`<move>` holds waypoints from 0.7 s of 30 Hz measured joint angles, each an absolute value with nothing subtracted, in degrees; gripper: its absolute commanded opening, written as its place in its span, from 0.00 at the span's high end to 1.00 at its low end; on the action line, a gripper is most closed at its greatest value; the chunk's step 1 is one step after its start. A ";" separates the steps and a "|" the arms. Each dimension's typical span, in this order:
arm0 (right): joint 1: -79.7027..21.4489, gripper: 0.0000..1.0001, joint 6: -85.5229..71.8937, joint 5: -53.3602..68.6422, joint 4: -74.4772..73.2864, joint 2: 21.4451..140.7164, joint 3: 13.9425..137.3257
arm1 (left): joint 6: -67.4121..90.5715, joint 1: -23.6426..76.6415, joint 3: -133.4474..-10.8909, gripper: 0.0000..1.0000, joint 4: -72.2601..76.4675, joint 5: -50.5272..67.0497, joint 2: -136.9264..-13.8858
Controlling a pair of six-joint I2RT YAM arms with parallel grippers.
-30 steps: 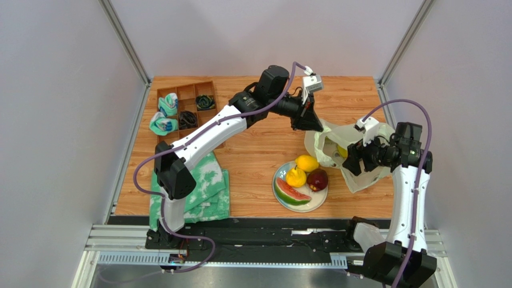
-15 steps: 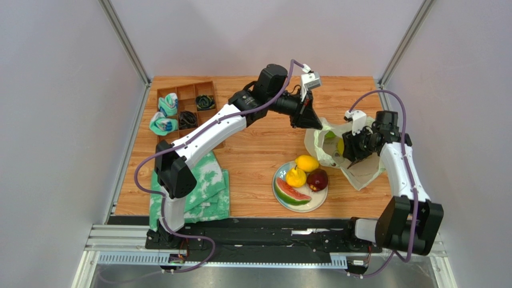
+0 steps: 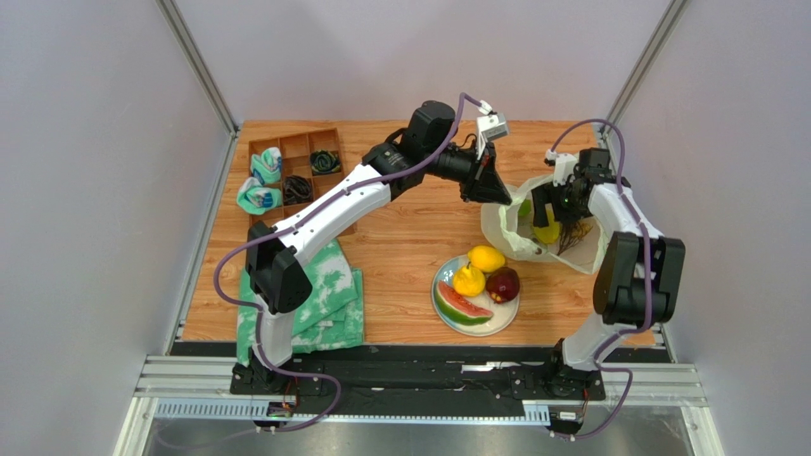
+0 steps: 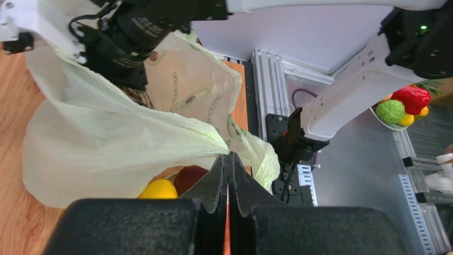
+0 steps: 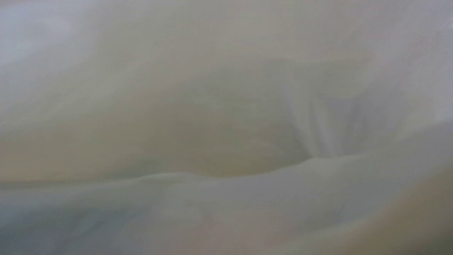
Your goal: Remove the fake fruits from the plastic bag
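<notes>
- Wooden table [image 3: 409, 237] between pale grey walls; both arms reach to its far right part.
- Plastic bag [image 3: 504, 233]: it lies slumped at the far right, with its mouth open upward.
- Plate [image 3: 507, 313]: it sits just beside the bag on the near side. We count four fake fruits already on it: lemon [image 3: 486, 257], pear [image 3: 467, 280], dark red fruit [image 3: 503, 284] and watermelon slice [image 3: 462, 306].
- Left gripper [image 4: 228, 159]: its fingers are pressed together on the bag's left rim, with a fold of film pinched between them, holding the mouth up.
- Right gripper [image 3: 549, 214]: it is sunk into the bag's mouth from the far right. Its own camera shows only pale film, but the fingers are apart.
- In the bag: a yellow-green fruit [image 3: 546, 231] lies directly under the right gripper, touching or just beside it. A brown bunch [image 3: 571, 233] lies to the right of that fruit.
- Step in hand, as we judge it: reaching in for the fifth fruit, with the task well past halfway.
- Next move, as we judge it: the right fingers must close on the fruit alone and not on loose film. They should then lift straight up through the mouth while the left pinch holds it open.
</notes>
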State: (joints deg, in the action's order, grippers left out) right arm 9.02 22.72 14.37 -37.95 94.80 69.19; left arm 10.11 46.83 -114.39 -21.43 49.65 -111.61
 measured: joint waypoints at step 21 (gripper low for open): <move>6.94 0.78 28.34 21.76 -41.45 86.63 72.66 | 9.69 46.17 -113.58 1.00 -21.63 48.80 -114.32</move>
State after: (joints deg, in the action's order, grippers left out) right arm 6.94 28.34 21.76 -41.45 86.63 72.66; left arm 9.69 46.17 -113.58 -21.63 48.80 -114.32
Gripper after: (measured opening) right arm 0.501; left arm 0.007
